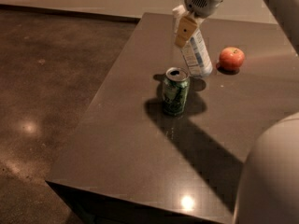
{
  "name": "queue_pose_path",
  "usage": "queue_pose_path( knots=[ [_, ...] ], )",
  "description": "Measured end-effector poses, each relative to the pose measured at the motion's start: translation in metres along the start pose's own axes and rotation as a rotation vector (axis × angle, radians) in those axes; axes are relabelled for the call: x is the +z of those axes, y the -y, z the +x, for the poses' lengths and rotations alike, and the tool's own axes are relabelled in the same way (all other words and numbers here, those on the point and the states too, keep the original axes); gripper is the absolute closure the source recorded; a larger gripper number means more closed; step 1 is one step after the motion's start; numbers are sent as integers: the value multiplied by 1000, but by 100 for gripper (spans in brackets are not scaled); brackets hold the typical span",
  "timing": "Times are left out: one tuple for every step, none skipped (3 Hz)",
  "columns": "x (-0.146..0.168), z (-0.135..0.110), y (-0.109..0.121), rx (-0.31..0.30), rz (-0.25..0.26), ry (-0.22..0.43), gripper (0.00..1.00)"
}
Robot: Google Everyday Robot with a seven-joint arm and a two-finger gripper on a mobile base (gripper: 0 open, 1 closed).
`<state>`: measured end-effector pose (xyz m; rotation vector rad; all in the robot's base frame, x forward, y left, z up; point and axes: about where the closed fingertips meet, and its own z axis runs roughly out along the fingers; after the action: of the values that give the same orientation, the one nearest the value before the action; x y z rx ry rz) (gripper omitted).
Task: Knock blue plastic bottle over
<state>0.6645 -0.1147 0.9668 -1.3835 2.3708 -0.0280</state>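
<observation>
The blue plastic bottle (195,50), clear with a white cap and a blue-and-white label, stands tilted on the dark table (131,139) at the far middle. Its cap leans to the left and its base points right, toward the apple. My gripper (185,29) comes down from the top of the camera view and holds the bottle's upper part, just below the cap. The bottle is not lying flat.
A green soda can (175,91) stands upright just in front of the bottle. A red apple (231,59) lies to the bottle's right. Part of my arm (273,176) fills the lower right corner. The table's left edge drops to the dark floor (46,78).
</observation>
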Motion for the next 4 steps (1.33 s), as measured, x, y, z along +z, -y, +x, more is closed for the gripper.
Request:
queue_pose_path(
  knots=[
    [14, 16, 0, -17, -29, -114, 100],
    [28, 20, -1, -63, -42, -202, 100],
    [38, 16, -6, -124, -43, -262, 100],
    [47, 7, -19, -207, -57, -311, 79]
  ],
)
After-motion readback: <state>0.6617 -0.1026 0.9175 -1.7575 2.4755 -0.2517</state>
